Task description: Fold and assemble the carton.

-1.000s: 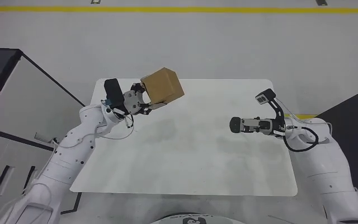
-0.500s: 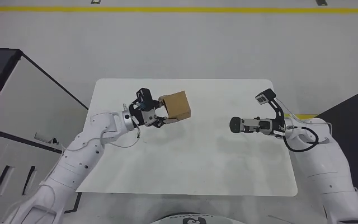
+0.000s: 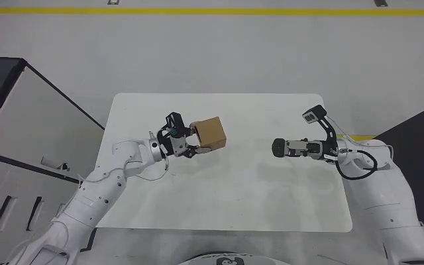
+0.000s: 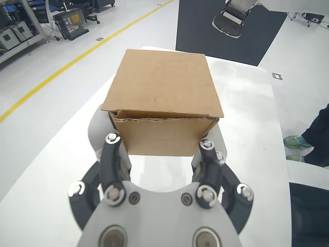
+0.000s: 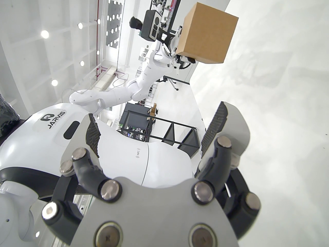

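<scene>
A brown cardboard carton, folded into a closed box, is held up over the table's back middle. My left gripper grips it from the side, one finger on each flank of the box. The carton's lower face is well clear of the white table. My right gripper stands open at the table's right side, well apart from the carton, nothing between its fingers.
A dark panel stands past the table's far end in the left wrist view. A black frame stands left of the table. A person's shoes are on the floor beside the table.
My left arm has carried the carton down and toward the table's middle, turning it level. The right arm has not moved.
</scene>
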Robot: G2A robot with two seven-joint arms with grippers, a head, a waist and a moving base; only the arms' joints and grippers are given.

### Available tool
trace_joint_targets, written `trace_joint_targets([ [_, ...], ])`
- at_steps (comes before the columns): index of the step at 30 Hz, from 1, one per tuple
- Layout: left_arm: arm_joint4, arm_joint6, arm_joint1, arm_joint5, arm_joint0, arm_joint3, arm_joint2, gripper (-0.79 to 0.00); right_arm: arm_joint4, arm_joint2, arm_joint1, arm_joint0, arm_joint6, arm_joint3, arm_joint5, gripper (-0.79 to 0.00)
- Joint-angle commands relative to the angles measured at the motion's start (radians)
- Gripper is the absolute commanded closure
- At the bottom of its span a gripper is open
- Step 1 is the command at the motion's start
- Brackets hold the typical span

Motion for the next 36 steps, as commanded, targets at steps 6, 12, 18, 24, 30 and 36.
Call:
trace_joint_targets([
  [6, -0.041, -0.124, -0.013, -0.034, -0.016, 0.102, 0.045, 0.0, 0.0, 0.0, 0.0, 0.0, 0.0, 0.0, 0.0, -0.785],
  [12, -0.066, -0.121, -0.036, -0.065, -0.045, 0.183, 0.099, 0.0, 0.0, 0.0, 0.0, 0.0, 0.0, 0.0, 0.0, -0.785],
  [18, -0.062, -0.122, -0.046, -0.067, -0.065, 0.209, 0.118, 0.0, 0.0, 0.0, 0.0, 0.0, 0.0, 0.0, 0.0, -0.785],
  [24, -0.061, -0.118, -0.049, -0.093, -0.059, 0.207, 0.131, 0.0, 0.0, 0.0, 0.0, 0.0, 0.0, 0.0, 0.0, -0.785],
  [30, -0.021, -0.05, -0.077, -0.188, -0.111, 0.289, 0.195, 0.0, 0.0, 0.0, 0.0, 0.0, 0.0, 0.0, 0.0, -0.785],
  [36, 0.062, 0.038, -0.109, -0.198, -0.178, 0.39, 0.247, 0.0, 0.0, 0.0, 0.0, 0.0, 0.0, 0.0, 0.0, -0.785],
])
